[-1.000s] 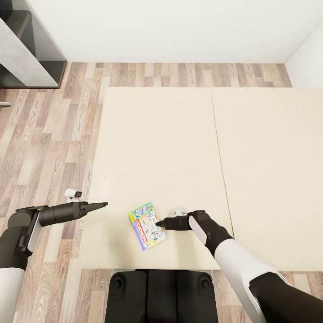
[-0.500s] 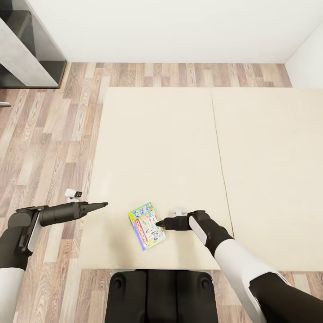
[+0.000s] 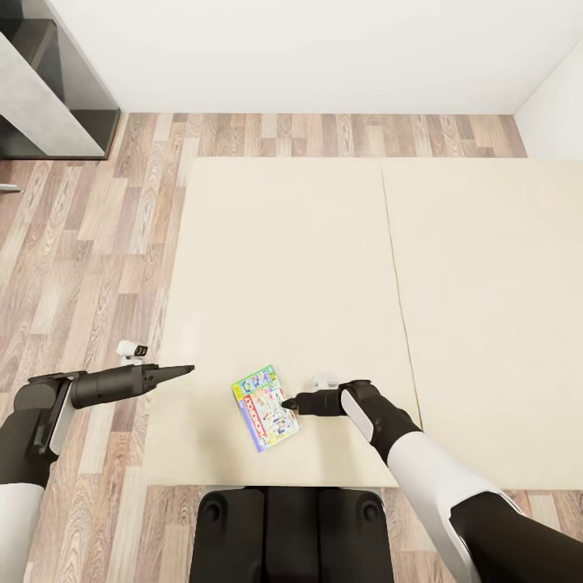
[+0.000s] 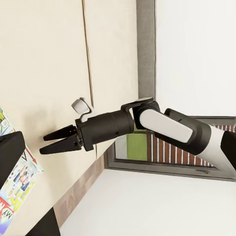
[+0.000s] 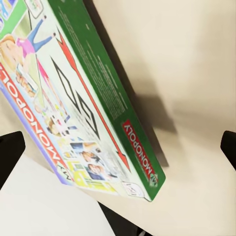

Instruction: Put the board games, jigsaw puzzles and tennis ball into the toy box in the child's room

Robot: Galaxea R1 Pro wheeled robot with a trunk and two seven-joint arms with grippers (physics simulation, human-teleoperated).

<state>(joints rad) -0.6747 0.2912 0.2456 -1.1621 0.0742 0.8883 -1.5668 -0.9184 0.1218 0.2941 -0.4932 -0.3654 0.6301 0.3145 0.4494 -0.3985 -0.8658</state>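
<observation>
One board game (image 3: 265, 407), a flat box with bright print reading "MONOPOLY" (image 5: 73, 113), lies on the bed (image 3: 324, 267) close to its near edge. My right gripper (image 3: 285, 402) is at the game's right edge, low over the mattress. It is open, and in the right wrist view its fingertips (image 5: 10, 150) stand wide apart with the box's green side between them. My left gripper (image 3: 182, 371) hovers at the bed's left edge, apart from the game and open with nothing in it. The left wrist view catches the game's corner (image 4: 14, 184) and the right gripper (image 4: 43, 145).
Wood-plank floor (image 3: 89, 259) runs along the bed's left side and behind it. A dark grey side unit (image 3: 48, 89) stands at the far left against the white wall (image 3: 308, 48). My base (image 3: 291, 534) sits at the bed's near edge. The beige mattress stretches far to the right.
</observation>
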